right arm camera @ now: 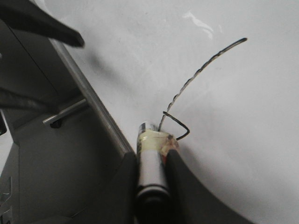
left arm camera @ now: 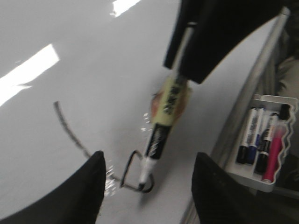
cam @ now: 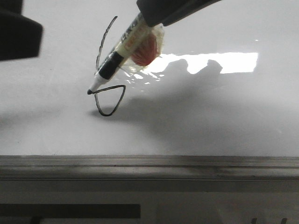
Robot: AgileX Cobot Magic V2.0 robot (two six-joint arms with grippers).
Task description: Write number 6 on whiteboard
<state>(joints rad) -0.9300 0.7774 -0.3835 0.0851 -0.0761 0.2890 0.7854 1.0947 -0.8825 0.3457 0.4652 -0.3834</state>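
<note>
The number 6 is a thin dark figure on the whiteboard, with a long slanted stem and a small angular loop. My right gripper is shut on a black-and-white marker pen. The pen's tip touches the board at the loop's left corner. The 6 and the pen also show in the left wrist view, between my left gripper's fingers. My left gripper is open and empty, just above the board beside the figure. In the right wrist view the stem curves away from the pen.
A grey metal rail runs along the board's near edge, also seen in the right wrist view. A white tray with several markers sits beyond the rail. My left arm shows dark at the far left.
</note>
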